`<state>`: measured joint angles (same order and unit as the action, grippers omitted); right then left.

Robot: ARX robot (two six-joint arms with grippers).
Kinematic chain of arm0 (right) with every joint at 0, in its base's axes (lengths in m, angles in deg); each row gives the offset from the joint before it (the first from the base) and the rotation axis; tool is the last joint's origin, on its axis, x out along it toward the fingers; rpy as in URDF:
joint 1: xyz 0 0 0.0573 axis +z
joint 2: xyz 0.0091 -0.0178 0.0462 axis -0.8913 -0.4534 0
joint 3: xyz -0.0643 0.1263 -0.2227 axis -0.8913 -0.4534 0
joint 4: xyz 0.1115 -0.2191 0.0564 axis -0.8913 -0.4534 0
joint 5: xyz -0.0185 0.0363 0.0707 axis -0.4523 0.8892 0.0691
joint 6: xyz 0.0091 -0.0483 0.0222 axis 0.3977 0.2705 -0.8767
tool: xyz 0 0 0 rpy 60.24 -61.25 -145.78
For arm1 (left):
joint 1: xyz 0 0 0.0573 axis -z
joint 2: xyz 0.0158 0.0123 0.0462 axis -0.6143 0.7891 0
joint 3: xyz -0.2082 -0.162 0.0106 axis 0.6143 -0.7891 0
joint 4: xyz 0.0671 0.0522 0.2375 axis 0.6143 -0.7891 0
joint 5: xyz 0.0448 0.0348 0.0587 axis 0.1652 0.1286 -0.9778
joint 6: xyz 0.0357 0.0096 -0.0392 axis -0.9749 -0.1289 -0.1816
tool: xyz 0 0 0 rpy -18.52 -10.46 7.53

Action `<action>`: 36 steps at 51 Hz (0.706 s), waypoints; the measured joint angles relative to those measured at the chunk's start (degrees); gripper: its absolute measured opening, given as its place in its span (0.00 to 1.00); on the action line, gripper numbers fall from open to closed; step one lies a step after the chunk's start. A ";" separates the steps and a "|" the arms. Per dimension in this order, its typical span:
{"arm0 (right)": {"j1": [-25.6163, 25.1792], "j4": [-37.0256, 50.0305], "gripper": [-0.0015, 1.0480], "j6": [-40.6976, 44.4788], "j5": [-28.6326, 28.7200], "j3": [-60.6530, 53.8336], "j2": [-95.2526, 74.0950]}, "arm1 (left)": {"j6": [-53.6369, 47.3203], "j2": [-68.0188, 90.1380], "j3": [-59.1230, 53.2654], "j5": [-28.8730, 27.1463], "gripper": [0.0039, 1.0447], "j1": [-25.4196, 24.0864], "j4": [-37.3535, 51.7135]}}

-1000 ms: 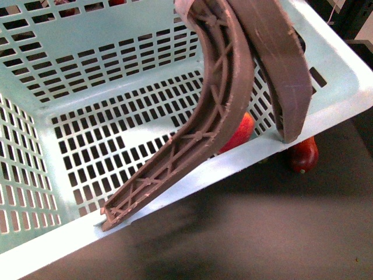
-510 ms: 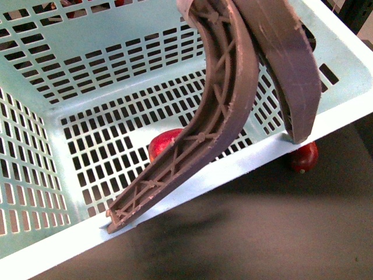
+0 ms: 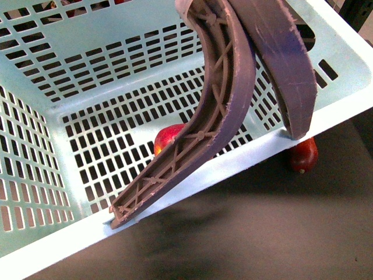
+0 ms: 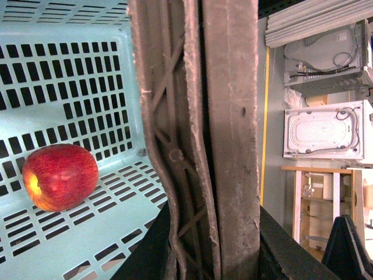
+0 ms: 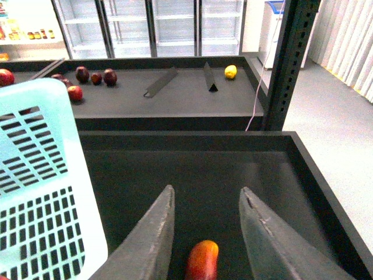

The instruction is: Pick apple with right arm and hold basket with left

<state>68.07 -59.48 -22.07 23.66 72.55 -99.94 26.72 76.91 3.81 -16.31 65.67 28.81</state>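
The light turquoise basket (image 3: pixel 87 87) fills the front view, tilted, with both brownish-grey handles (image 3: pixel 233 87) raised together. The red apple (image 3: pixel 168 139) lies on its slotted floor, partly behind a handle; it also shows in the left wrist view (image 4: pixel 60 177). My left gripper (image 4: pixel 213 245) is shut on the two basket handles (image 4: pixel 224 116), pressed between its black jaws. My right gripper (image 5: pixel 205 201) is open and empty above the dark shelf, beside the basket's corner (image 5: pixel 41 175). A dark red, orange-topped fruit (image 5: pixel 202 261) lies below and between its fingers.
The same dark red fruit (image 3: pixel 304 154) lies on the black surface just outside the basket's near wall. In the right wrist view a farther shelf holds several dark fruits (image 5: pixel 93 76) and a yellow one (image 5: pixel 231 72). A black post (image 5: pixel 288 58) stands at the shelf's corner.
The apple has rolled across the basket floor, from behind the handles towards the left. The basket has shifted slightly. The dark red fruit outside stays put.
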 joint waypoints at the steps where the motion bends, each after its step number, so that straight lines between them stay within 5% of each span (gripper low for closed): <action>1: -0.37 0.00 0.30 0.00 0.48 -0.61 0.55 | 0.00 0.00 0.00 -0.02 0.18 0.00 0.00; 9: -4.79 -0.17 0.02 0.50 4.55 -4.74 5.44 | 0.00 0.00 0.00 -0.13 0.18 -0.02 0.00; 36: -4.85 -6.03 0.02 0.39 4.72 -10.95 17.44 | -0.02 0.00 0.00 -0.15 0.18 -0.02 0.00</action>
<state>63.22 -65.52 -21.68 28.38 61.60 -82.50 26.69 76.91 3.81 -16.47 65.65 28.81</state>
